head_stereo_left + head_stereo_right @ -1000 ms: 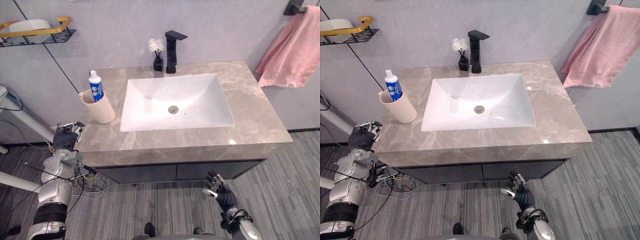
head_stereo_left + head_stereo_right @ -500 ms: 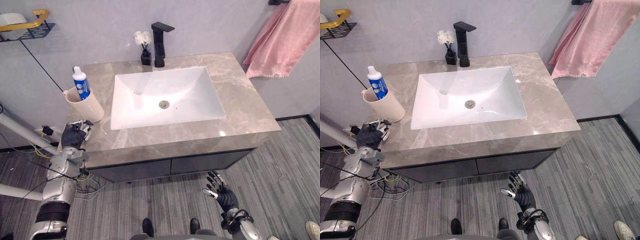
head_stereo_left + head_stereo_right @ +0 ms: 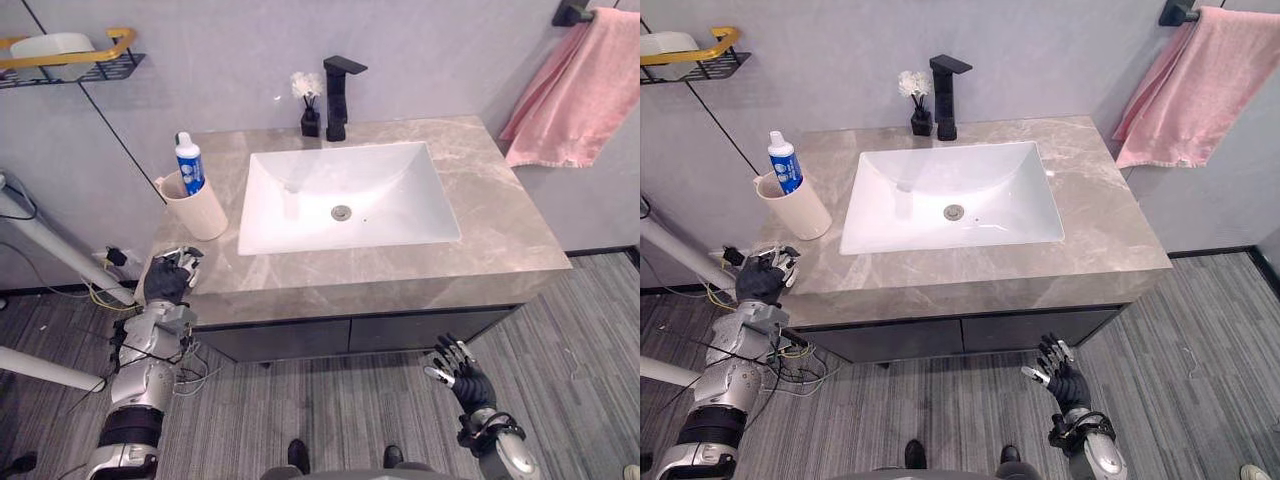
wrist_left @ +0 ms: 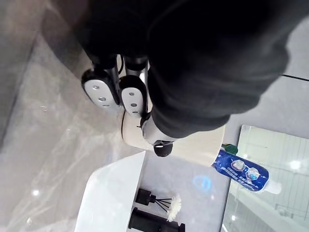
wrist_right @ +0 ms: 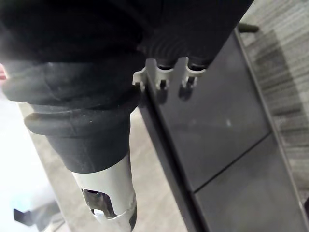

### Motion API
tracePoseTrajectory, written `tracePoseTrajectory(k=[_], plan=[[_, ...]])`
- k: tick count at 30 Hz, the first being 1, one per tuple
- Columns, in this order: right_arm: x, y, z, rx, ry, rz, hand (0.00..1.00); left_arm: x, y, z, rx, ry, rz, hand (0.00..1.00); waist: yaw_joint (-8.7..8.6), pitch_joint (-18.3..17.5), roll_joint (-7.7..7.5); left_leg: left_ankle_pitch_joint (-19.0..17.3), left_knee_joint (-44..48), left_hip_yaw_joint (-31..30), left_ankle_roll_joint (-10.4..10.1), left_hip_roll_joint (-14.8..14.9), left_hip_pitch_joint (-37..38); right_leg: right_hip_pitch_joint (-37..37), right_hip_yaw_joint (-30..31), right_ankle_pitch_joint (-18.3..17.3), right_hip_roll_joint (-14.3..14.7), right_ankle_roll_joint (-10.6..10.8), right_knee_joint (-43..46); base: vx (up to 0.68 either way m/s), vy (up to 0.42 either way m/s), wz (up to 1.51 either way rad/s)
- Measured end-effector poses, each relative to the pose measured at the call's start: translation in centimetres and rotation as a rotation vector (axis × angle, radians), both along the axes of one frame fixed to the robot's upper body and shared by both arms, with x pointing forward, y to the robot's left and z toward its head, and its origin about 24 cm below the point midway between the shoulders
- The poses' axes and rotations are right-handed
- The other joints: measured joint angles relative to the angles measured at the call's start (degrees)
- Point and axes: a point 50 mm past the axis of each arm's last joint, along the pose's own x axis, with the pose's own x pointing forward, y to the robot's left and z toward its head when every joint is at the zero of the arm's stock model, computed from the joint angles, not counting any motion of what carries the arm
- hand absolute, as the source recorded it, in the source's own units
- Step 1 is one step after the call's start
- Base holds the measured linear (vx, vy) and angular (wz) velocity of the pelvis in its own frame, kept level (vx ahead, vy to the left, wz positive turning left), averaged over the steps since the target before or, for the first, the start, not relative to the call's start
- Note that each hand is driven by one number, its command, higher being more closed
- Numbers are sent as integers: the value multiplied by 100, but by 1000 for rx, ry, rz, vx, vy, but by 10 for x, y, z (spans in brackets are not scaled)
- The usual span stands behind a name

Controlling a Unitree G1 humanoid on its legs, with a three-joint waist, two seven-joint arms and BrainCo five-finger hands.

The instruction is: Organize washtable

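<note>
Left hand [image 3: 166, 282], fingers relaxed and empty, is at the counter's [image 3: 500, 220] lower-left edge, with the cup [image 3: 200, 212] holding an upright toothpaste tube [image 3: 190, 166] near, up-right of it; right hand [image 3: 462, 370], splayed and empty, hangs lower right, well apart.

Bright and even, lit from overhead. Small glints on the counter [image 3: 510, 220] near its front edge; faint shadow of the tap [image 3: 338, 85] in the basin [image 3: 400, 175].
</note>
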Motion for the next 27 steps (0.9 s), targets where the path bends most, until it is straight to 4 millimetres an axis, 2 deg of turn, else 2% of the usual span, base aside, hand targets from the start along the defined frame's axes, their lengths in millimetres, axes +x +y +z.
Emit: tracePoseTrajectory(k=[11, 21, 27], plan=[[-1, -1, -1, -3, 7, 2, 0, 3, 0, 3, -1, -10, -1, 100, -14, 9, 14, -5, -17, 122, -2, 0, 22, 56, 116, 160, 1, 32, -249, -7, 2, -6], [-2, -2, 1, -12, 5, 9, 0, 25, -8, 31, -1, -102, -14, 100, -77, 179, -38, -8, -62, 303, -4, -3, -105, -160, 341, 317, 5, 50, -359, -13, 3, -12], [3, -1, 9, -17, -37, 15, 0, 39, -10, 52, 12, -162, -15, 100, -129, 354, -147, -6, -57, 301, -2, 4, -230, -310, 409, 339, 12, 53, -368, 16, -6, -6]])
